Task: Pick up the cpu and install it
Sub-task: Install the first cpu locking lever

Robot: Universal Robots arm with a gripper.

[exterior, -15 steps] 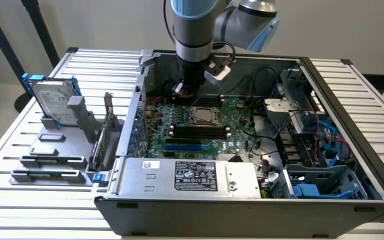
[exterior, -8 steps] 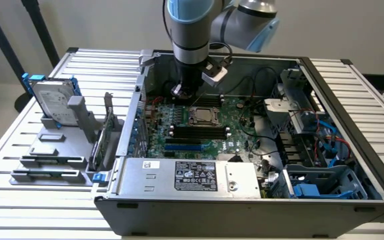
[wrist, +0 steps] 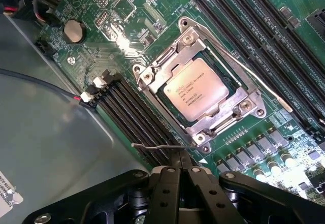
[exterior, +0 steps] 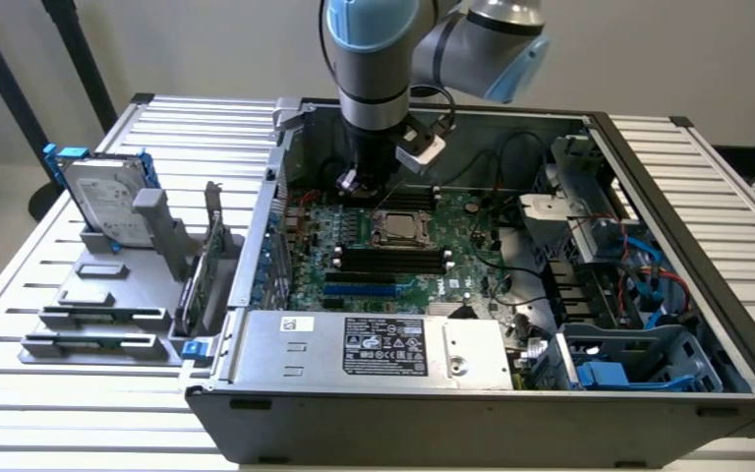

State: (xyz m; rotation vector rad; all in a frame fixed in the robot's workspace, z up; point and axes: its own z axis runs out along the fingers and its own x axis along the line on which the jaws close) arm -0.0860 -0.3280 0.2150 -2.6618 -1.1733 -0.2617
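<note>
**Clenched gripper (exterior: 349,182) over a seated cpu (exterior: 401,228)**

In the exterior view, an open computer case (exterior: 351,423) lies on a slatted table (exterior: 36,413). The robot arm reaches down into the far side of the case, with the gripper low over the green motherboard (exterior: 476,251). The cpu sits in its socket, just on the near side of the gripper.

In the wrist view, the cpu (wrist: 195,89) lies flat inside a metal socket frame (wrist: 187,35). The jaws are pressed together. A thin wire lever (wrist: 152,146) crosses at their tips, but they do not pinch it.

A hard drive (exterior: 102,197) stands outside the case, at the exterior view's left.
</note>
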